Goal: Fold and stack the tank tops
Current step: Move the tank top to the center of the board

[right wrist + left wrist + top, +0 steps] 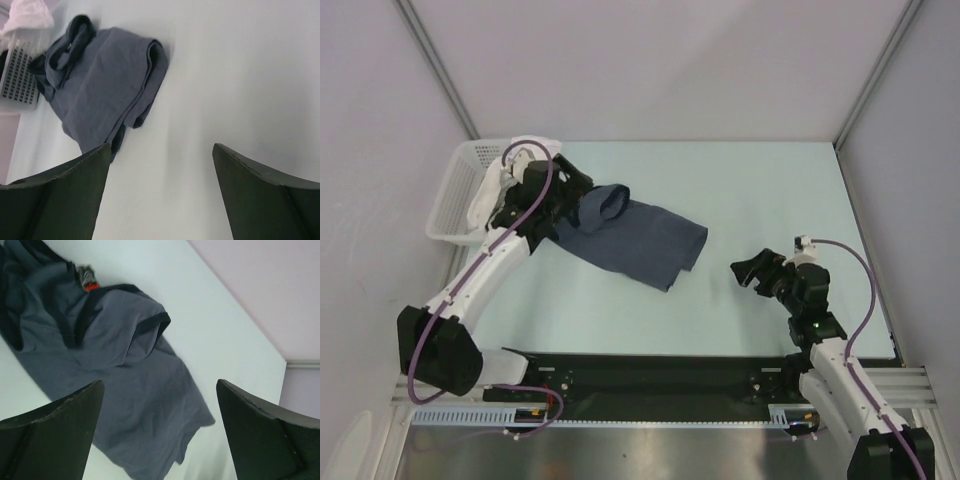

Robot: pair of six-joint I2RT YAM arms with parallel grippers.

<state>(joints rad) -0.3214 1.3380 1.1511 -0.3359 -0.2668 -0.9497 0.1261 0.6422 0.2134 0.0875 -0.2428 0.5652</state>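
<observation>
The slate-blue tank top (640,238) lies crumpled on the pale table, left of centre. It also shows in the left wrist view (115,375) with a red-grey neck label (87,280), and in the right wrist view (105,80). My left gripper (570,200) is open and empty, held above the top's left end by the straps. My right gripper (752,270) is open and empty over bare table to the right of the top. The black tank top is not in view.
A white lattice basket (455,195) stands at the table's far left, partly behind my left arm, with something white in it (27,15). The enclosure walls close the table at back and sides. A black rail (650,375) runs along the near edge.
</observation>
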